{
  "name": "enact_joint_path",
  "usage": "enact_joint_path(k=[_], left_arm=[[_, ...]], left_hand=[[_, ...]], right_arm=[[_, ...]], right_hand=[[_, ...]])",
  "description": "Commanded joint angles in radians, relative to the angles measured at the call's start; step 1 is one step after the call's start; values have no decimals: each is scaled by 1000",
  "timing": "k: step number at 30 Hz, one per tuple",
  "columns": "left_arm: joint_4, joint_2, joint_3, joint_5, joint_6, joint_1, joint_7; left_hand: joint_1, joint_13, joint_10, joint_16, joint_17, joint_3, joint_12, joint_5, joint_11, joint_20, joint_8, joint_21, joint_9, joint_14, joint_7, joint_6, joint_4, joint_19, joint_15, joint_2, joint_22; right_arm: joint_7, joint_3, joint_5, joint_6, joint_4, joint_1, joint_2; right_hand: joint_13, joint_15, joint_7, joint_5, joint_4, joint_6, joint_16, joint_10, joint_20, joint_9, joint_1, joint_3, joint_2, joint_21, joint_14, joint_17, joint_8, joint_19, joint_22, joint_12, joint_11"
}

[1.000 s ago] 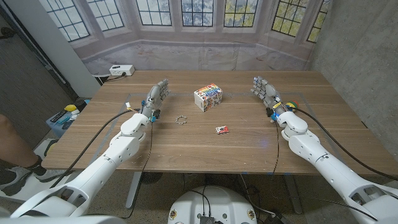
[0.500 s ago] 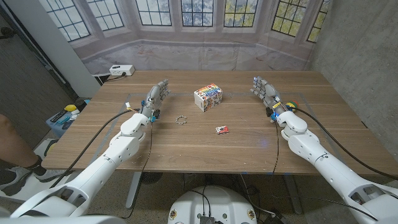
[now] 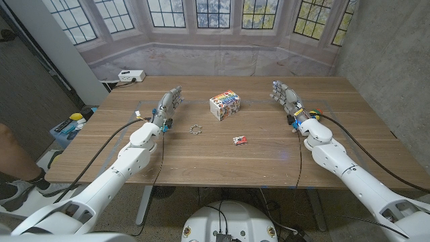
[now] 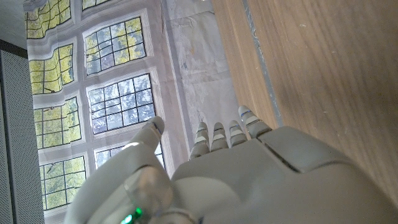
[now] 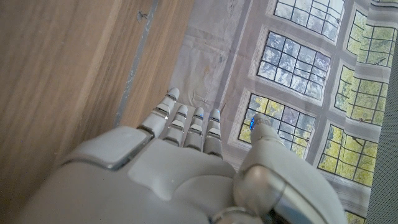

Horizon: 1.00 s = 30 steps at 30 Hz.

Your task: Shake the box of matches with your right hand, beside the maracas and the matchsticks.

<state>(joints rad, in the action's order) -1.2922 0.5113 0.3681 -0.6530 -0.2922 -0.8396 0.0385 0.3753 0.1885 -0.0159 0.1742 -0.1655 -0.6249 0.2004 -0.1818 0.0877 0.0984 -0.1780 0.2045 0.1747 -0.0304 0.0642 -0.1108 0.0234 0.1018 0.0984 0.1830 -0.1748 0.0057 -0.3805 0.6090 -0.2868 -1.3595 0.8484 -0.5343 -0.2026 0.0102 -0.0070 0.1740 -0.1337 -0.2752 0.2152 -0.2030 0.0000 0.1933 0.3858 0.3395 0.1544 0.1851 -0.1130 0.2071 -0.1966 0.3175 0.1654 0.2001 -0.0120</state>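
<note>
Matchbox [image 3: 240, 140]: small red-and-white box, flat on the bench [image 3: 201, 161] near the middle, slightly right of centre, nearer the robot than everything else on it. Nothing touches it. Print is too small to read, so no brand from us.

Up-left of it and apart is a small ring of pale bits [image 3: 195, 129], which we take for the matchsticks, though it is too small to be sure. Further back, near centre, is a colourful carton [image 3: 225, 105], white with red, blue and yellow print, set at an angle. Its lettering is not legible, and we cannot tell whether it holds the maracas. We judge the three are spread out so the matchbox can be picked alone, with the other two as distractors.

Right hand [image 3: 287, 101] is at the right side of the bench, well apart from the matchbox and further back. Fingers [image 5: 186, 121] are straight and together, thumb off to the side, holding nothing, so it is empty and unclenched. The wrist view shows it reaching toward the bench's far edge with the window backdrop [image 3: 215, 27] beyond.

Left hand [image 3: 169, 104] mirrors it on the left, also extended and empty, well clear of the ring and carton. The task does not need it, so parked there is fine.

Our read is that the task is not started. The right hand must come in and toward the robot, then close on a low, thin box that will probably be awkward to pinch off wood.

A white power strip [image 3: 132, 76] is on the bench at the far left corner. A person's leg [image 3: 13, 158] shows at the left edge.
</note>
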Motion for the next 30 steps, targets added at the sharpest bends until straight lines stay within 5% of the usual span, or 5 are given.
enact_joint_path(k=[1, 30], left_arm=[[3, 1, 1, -2, -3, 5, 8], [-5, 11, -4, -7, -12, -6, 22]], left_hand=[[11, 4, -1, 6, -4, -3, 8, -5, 6, 8, -4, 4, 4, -2, 0, -8, 1, 2, 9, 3, -5], [14, 4, 0, 6, -5, -1, 7, -4, 7, 8, -4, 2, 4, -2, 0, -8, 2, 2, 8, 3, -5]], right_arm=[[-35, -10, -56, 22, -78, 17, -38], [-129, -68, -305, 136, -307, 40, -151]], right_hand=[[-2, -1, 0, 5, -1, -6, 4, -5, 1, 1, 12, 6, -2, 5, -5, 1, -3, 4, 5, 3, -1], [-1, -3, -2, 7, -12, -6, 1, -4, 4, 1, 27, 10, -8, 4, -4, -3, -3, -1, 5, 3, 0]])
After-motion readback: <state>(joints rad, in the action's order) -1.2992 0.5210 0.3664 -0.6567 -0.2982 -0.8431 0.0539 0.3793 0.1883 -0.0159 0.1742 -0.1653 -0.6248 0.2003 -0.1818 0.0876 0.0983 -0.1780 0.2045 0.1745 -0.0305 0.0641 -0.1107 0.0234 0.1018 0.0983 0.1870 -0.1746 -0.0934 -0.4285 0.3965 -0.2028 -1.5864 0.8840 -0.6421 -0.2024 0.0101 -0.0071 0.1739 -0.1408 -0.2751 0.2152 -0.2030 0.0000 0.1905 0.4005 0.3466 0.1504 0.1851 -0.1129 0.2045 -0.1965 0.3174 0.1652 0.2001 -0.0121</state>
